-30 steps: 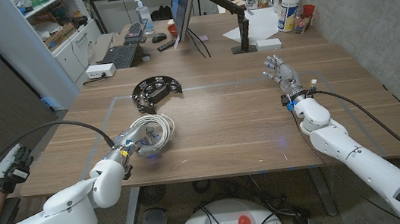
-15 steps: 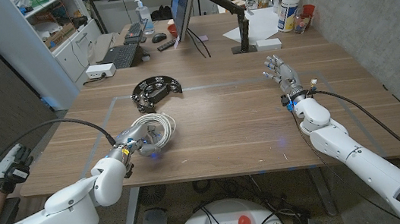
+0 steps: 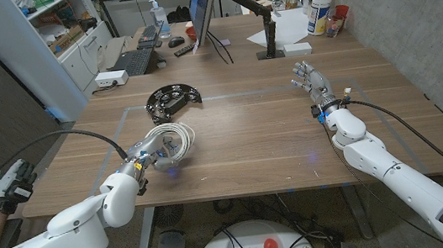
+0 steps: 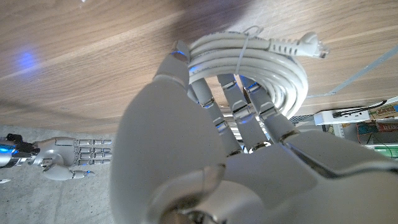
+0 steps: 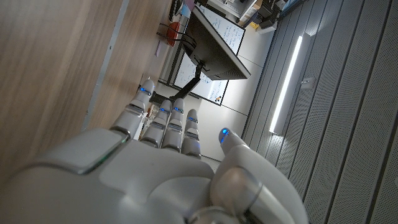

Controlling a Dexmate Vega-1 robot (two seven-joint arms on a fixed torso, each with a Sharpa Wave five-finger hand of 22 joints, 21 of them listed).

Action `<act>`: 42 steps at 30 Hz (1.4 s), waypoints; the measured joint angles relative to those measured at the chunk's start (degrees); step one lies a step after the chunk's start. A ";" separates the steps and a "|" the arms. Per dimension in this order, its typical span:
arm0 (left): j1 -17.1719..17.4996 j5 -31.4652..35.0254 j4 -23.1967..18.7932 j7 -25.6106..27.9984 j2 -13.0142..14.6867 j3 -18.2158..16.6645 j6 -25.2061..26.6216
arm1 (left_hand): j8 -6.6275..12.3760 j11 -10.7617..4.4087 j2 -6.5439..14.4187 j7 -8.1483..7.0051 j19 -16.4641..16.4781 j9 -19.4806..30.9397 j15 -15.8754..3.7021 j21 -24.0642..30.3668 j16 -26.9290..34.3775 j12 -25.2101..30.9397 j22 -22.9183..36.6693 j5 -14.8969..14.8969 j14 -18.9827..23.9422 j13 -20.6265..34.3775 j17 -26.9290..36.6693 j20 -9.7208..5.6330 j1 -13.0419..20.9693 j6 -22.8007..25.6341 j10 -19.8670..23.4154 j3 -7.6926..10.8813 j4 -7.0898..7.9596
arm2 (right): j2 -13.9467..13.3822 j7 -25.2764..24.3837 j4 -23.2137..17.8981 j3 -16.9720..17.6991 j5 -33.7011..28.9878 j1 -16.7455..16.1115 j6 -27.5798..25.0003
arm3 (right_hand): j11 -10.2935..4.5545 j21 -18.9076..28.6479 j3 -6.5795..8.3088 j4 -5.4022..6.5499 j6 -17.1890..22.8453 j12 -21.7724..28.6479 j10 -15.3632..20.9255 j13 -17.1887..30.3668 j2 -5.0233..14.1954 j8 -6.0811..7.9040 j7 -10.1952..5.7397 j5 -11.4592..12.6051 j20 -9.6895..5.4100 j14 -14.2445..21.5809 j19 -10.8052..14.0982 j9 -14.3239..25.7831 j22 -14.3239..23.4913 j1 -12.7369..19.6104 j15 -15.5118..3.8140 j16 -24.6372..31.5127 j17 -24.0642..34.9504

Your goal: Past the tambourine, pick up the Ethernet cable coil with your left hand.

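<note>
White Ethernet cable coil (image 3: 168,141) sits near table's left front, nearer than tambourine (image 3: 172,99). Left hand (image 3: 146,159) fingers (image 4: 239,109) threaded through loops, clasping bundle. Looks light, floppy, zip-tied; grab whole bundle. Right hand (image 3: 311,82) spread, idle.

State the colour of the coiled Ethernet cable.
White coiled Ethernet cable, clearest in the left wrist view.

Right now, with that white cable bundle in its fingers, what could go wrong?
The left hand has its fingers through the Ethernet cable coil; a loose hold could let it slip. One thin tie binds the loops, so they might spring apart. The plug end sticks out and might snag.
</note>
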 measured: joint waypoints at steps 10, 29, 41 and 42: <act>-0.15 -0.01 -0.24 -0.06 -0.24 -0.41 -0.38 | 0.21 -0.13 0.04 -0.01 -0.34 0.00 -0.01 0.65 -0.37 0.43 0.27 0.00 0.01 -0.13 0.68 0.08 -0.04 0.00 0.12 -0.08 -0.08 | -0.03 0.21 0.01 0.03 0.03 0.00 0.07 | 0.00 0.00 0.00 0.00 0.00 0.00 0.00 0.00 0.00 0.00 0.00 0.00 0.00 0.00 0.00 0.00 0.00 0.00 0.00 0.00 0.00; 3.29 -1.35 -1.06 1.82 -0.82 -4.62 -2.20 | 0.56 -0.12 0.10 0.05 -0.54 0.00 -0.04 2.11 -0.93 0.88 0.10 0.19 0.99 -0.41 0.82 -0.12 -0.09 0.62 0.75 -0.24 -0.22 | -0.13 0.37 0.05 0.04 0.05 0.00 0.29 | 0.00 0.00 0.00 0.00 0.00 0.00 0.00 0.00 0.00 0.00 0.00 0.00 0.00 0.00 0.00 -0.03 0.00 0.00 0.00 0.00 -0.01; 4.89 -1.81 -2.39 1.28 -0.52 -7.14 -1.93 | 0.56 -0.12 0.10 0.22 -0.86 0.00 -0.15 2.78 -1.16 0.88 0.11 0.44 1.30 -0.37 0.91 0.20 -0.10 0.83 0.75 -0.70 -0.23 | -0.18 0.41 0.02 0.07 0.09 -0.01 0.31 | -0.01 0.00 0.00 0.00 0.00 0.00 0.00 0.00 0.00 0.00 0.00 0.00 0.00 0.01 0.00 -0.03 0.00 0.00 0.00 0.00 -0.01; 5.09 -1.81 -2.61 1.09 -0.45 -7.45 -1.69 | 0.56 -0.12 0.10 0.22 -0.86 0.00 -0.15 3.13 -1.25 0.88 0.11 0.49 1.29 -0.37 0.91 0.20 -0.10 0.83 0.74 -0.70 -0.24 | -0.18 0.43 0.02 0.08 0.09 -0.02 0.32 | -0.01 0.00 0.00 0.00 0.00 0.00 0.00 0.00 0.00 0.00 0.00 0.00 0.00 0.01 0.00 -0.03 0.00 0.00 0.00 0.00 -0.01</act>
